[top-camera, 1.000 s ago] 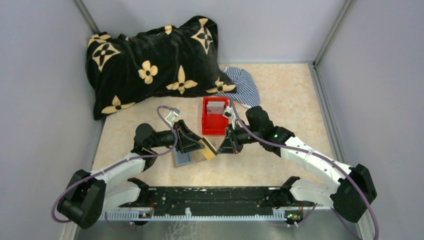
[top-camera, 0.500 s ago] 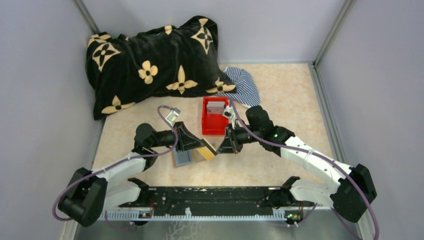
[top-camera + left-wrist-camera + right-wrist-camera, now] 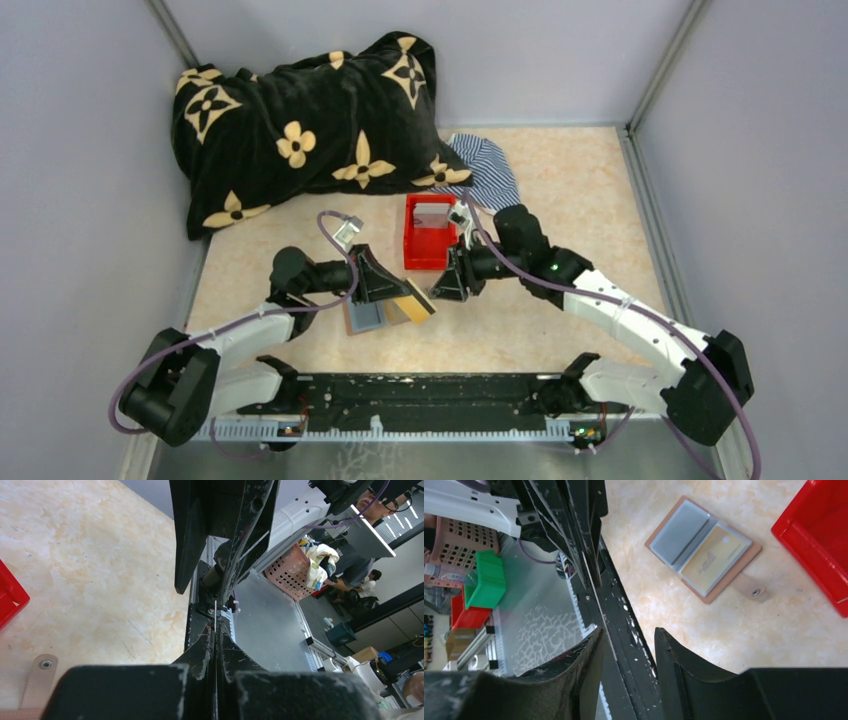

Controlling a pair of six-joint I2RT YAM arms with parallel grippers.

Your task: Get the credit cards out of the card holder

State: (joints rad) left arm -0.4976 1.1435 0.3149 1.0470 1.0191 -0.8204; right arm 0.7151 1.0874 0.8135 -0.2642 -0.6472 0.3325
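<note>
The brown card holder (image 3: 372,316) lies open on the table, and the right wrist view shows a grey panel and a gold credit card (image 3: 713,558) in the card holder (image 3: 704,550). My left gripper (image 3: 400,290) is shut on another credit card (image 3: 417,304), held high above and a little right of the holder. From the left wrist that card (image 3: 215,611) shows edge-on as a thin line between the pinched fingers of the left gripper (image 3: 215,632). My right gripper (image 3: 438,291) stands open right of the card. Between the spread jaws of the right gripper (image 3: 629,632), the card's edge (image 3: 600,605) runs free.
A red plastic bin (image 3: 430,232) stands just behind the grippers. Behind it lie a black flower-patterned cushion (image 3: 310,125) and a striped cloth (image 3: 487,170). Grey walls close in the table on three sides. The wallet's snap strap (image 3: 751,587) points right, past the front of the bin.
The left gripper closed on the card that the right gripper was holding. The right gripper then opened, let it go and drew back slightly.
</note>
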